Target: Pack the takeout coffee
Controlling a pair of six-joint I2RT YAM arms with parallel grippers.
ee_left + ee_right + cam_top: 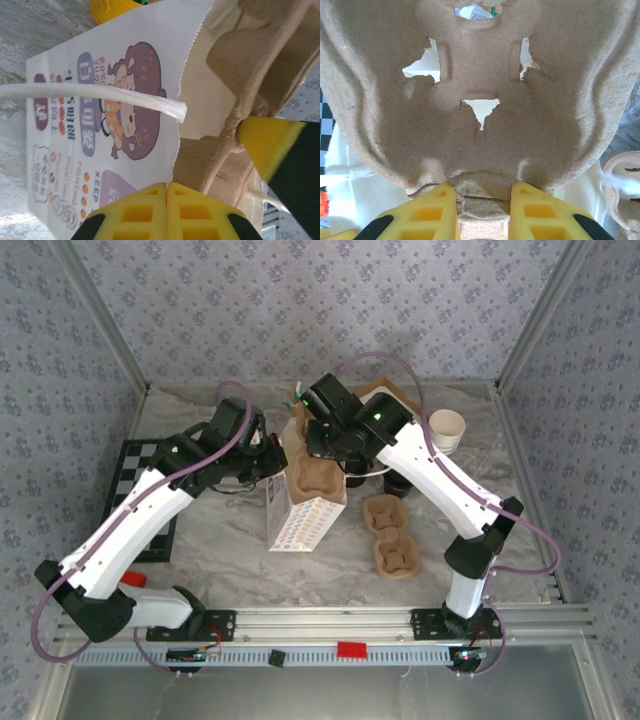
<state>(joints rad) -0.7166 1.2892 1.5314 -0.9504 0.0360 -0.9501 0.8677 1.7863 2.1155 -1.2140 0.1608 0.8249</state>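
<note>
Your right gripper (pixel 482 202) clamping the pulp cup carrier (pixel 480 65) (frame centre), left gripper (pixel 166 189) pinched shut on paper bag (pixel 75 150) rim

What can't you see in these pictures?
- Top view: the inside of the printed white paper bag, covered by the brown moulded-pulp cup carrier.
- Top view: dark round things, half under the right arm.
- Right wrist view: everything behind that carrier.
- Left wrist view: bag lettering, cut off below.

We see white shells and black joints on the left arm (pixel 135 525) and right arm (pixel 440 475), each trailing a mauve cable (pixel 385 356). Their fingers (pixel 136 214) are yellow with square pockets.
</note>
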